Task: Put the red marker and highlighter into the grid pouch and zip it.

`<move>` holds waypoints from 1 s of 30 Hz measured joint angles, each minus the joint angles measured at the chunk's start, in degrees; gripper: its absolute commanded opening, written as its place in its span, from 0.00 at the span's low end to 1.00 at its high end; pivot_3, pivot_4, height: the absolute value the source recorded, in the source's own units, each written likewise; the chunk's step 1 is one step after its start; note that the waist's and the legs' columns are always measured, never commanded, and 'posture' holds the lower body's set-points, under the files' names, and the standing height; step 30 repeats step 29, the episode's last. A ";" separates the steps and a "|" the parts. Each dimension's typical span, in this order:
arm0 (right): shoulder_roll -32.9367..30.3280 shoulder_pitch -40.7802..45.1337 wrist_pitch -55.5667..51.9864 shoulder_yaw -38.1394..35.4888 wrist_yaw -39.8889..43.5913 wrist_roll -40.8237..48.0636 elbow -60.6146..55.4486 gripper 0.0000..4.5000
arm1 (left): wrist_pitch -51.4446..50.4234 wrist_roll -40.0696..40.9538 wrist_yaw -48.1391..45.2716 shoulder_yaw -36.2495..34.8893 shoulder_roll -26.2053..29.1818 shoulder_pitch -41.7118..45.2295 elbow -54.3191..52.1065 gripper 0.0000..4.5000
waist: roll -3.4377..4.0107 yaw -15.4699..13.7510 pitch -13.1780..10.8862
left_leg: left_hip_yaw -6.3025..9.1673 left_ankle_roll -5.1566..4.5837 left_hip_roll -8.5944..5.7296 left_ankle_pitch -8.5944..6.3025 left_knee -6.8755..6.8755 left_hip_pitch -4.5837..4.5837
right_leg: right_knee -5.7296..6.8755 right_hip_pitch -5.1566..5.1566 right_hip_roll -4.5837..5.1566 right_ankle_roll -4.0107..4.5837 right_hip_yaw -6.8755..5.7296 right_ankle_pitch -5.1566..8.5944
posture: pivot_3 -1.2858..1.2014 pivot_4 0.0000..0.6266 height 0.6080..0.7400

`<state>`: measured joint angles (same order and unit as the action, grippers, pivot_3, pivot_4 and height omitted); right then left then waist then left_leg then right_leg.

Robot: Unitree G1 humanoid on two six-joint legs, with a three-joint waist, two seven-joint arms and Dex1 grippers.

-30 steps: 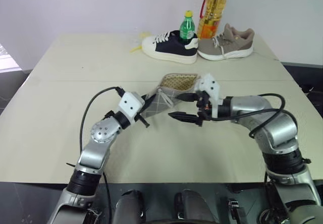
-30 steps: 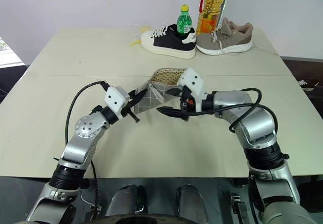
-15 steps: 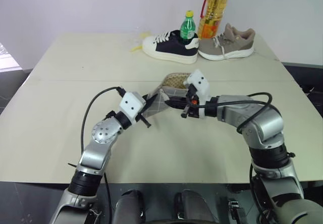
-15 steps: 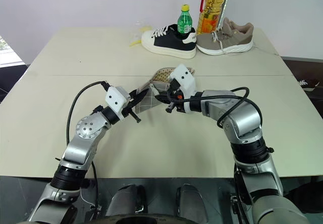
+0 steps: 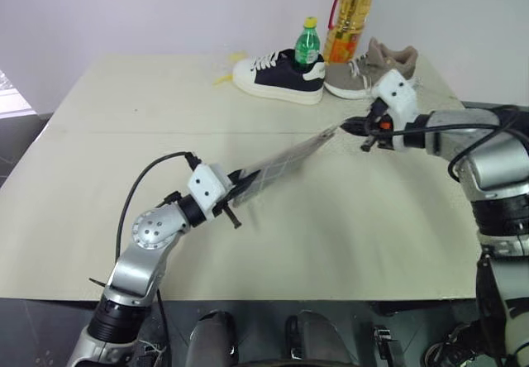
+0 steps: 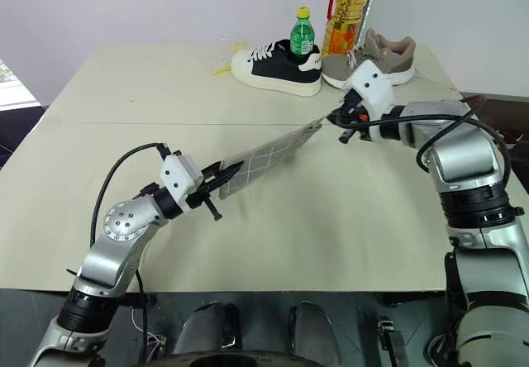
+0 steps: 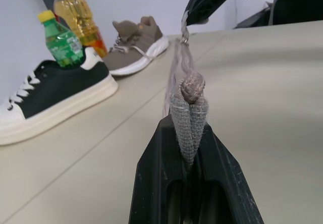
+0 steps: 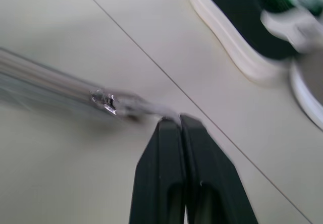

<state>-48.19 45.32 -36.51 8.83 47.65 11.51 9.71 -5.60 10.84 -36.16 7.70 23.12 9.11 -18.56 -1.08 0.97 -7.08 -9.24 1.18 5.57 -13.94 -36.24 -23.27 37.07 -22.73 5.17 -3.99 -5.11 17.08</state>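
The grid pouch [image 5: 281, 159] hangs stretched flat above the table, its zipper line running between my two grippers. My left gripper [image 5: 235, 187] is shut on the pouch's near end, where a fabric corner [image 7: 187, 114] sits pinched between the black fingers. My right gripper [image 5: 352, 125] is shut on the grey pull cord [image 8: 145, 108] just past the metal zipper slider [image 8: 105, 102], at the pouch's far end. The pouch's mouth looks closed along its length. The red marker and highlighter are hidden.
At the table's back stand a black-and-white sneaker [image 5: 277, 76], a green bottle [image 5: 307, 43], a yellow oil bottle [image 5: 347, 10] and a tan sneaker [image 5: 374, 71]. A yellow scrap [image 5: 225, 69] lies left of them. A seam crosses the beige table [image 5: 124, 127].
My right gripper shut on the pull cord at the gaping pouch mouth, then swept right and away, drawing the mouth flat. The left gripper drew back a little, still holding.
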 measured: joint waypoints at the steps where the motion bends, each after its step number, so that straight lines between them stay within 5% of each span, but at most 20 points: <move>1: 0.20 0.01 1.65 0.93 0.01 -0.87 1.32 0.01 | -0.19 0.03 0.00 0.15 -0.05 0.07 -0.22 0.00 | 0.01 0.11 -0.01 | -0.01 0.00 0.01 0.00 0.00 0.00 | 0.00 -0.01 -0.01 0.00 0.01 0.00 | 0.52 0.24 0.74; 3: 0.54 0.00 4.59 1.85 0.24 -1.86 3.50 0.01 | -0.39 0.05 0.03 0.17 -0.05 0.05 -0.35 0.00 | 0.05 0.15 -0.03 | -0.01 0.01 0.01 0.00 0.01 0.00 | 0.01 -0.02 -0.02 0.00 0.01 0.00 | 0.52 0.24 0.74; 5: 0.38 -0.12 6.26 1.84 1.26 -2.25 3.85 0.13 | -0.73 0.44 0.05 0.17 -0.05 -0.21 -0.46 0.00 | 0.05 0.03 -0.03 | -0.01 0.01 0.03 0.00 0.00 0.00 | 0.01 -0.01 -0.04 0.00 0.01 0.00 | 0.52 0.24 0.74; 9: -1.84 -3.63 7.33 1.17 5.87 -2.20 2.33 0.54 | -3.42 1.65 -0.24 -0.08 0.64 -2.20 -0.71 0.33 | 0.05 -0.26 -0.03 | 0.00 0.01 0.03 0.00 0.00 -0.01 | -0.02 0.01 -0.01 0.00 0.01 0.00 | 0.52 0.24 0.74; 13: -5.80 -14.15 11.45 -0.17 15.35 0.82 -4.29 1.00 | -7.93 3.81 -1.06 -0.32 2.43 -6.08 -3.59 0.79 | 0.04 -0.32 -0.03 | 0.04 -0.01 0.02 -0.01 0.03 -0.01 | -0.09 0.04 0.03 -0.01 0.00 0.00 | 0.52 0.24 0.74; 14: -6.29 -15.83 12.05 -0.44 16.59 1.23 -5.05 1.00 | -8.87 4.32 -1.06 -0.77 3.03 -7.31 -4.32 0.89 | 0.04 -0.27 -0.03 | 0.04 -0.01 0.02 -0.01 0.03 0.00 | -0.08 0.04 0.03 -0.01 0.00 0.00 | 0.52 0.24 0.74; 23: -4.58 -19.45 14.18 -7.19 17.16 3.73 -6.07 1.00 | -17.40 11.16 0.85 -16.11 7.36 -23.15 -8.57 0.89 | -0.01 0.02 -0.08 | 0.13 0.00 0.15 -0.02 0.10 0.32 | -0.08 0.00 0.01 0.21 0.04 0.12 | 0.52 0.24 0.74; 30: 1.08 -18.59 14.42 -8.27 13.26 4.50 -1.19 1.00 | -15.99 11.09 3.78 -21.90 5.75 -24.74 -6.19 0.89 | -0.04 -0.25 -0.09 | 0.11 -0.05 -0.01 -0.06 0.05 0.21 | -0.09 0.02 0.36 0.22 0.01 0.12 | 0.52 0.24 0.74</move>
